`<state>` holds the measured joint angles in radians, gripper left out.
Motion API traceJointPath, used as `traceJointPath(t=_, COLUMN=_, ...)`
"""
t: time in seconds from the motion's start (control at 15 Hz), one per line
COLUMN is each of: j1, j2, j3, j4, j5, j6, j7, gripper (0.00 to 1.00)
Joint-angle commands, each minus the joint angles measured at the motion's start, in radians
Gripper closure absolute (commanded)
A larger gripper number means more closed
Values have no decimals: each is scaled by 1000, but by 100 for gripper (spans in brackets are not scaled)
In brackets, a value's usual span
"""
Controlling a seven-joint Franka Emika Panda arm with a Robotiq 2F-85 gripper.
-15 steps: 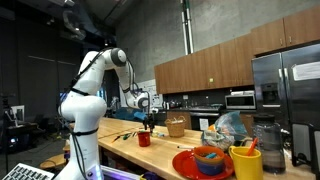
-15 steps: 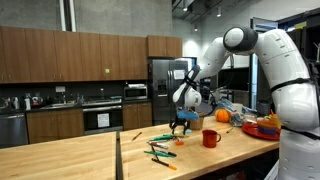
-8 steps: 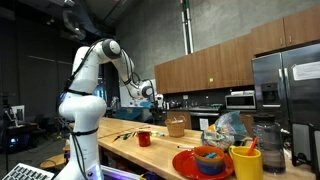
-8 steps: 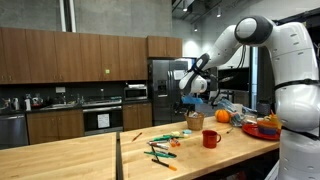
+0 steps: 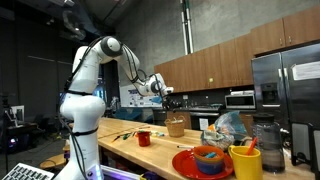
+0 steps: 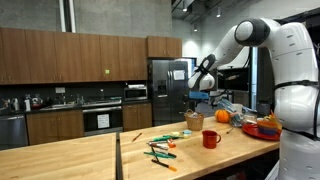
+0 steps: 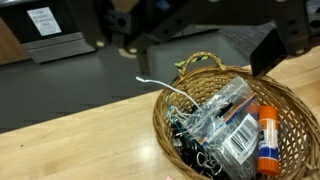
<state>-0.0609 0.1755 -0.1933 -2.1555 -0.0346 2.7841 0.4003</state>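
pincer (image 5: 171,105) is spread wide and empty, hanging well above the wicker basket (image 7: 166,112), which sits by the tabletop's far edge, near a red mug (image 6: 210,138). My worry: coming down off-centre, a finger could catch the rim and tip or shove it, since it looks light. It's round and woven, stuffed with black clips (image 7: 186,138), a crinkly clear packet (image 7: 228,122) and an orange tube (image 7: 268,140)

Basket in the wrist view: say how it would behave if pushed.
The basket looks woven and light, so it would probably slide on the smooth counter rather than tip. Its loose contents, like the plastic bag, may shift.
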Motion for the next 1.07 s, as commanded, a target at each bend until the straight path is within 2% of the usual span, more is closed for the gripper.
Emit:
traceJointPath(t=0.0, j1=26, j2=80, j3=-47, j4=73, j5=-50, j6=-32, j7=184, gripper=0)
traceJointPath(t=0.4, j1=76, j2=158, j3=-102, j4=162, j5=-62, j6=-198, j7=419, gripper=0)
traceJointPath(t=0.6, j1=77, j2=171, j3=-109, j4=187, j5=-78, j6=-282, j7=517, gripper=0)
traceJointPath(t=1.0, j1=55, j2=222, j3=-96, j4=230, j5=-77, j6=-378, j7=619, gripper=0)
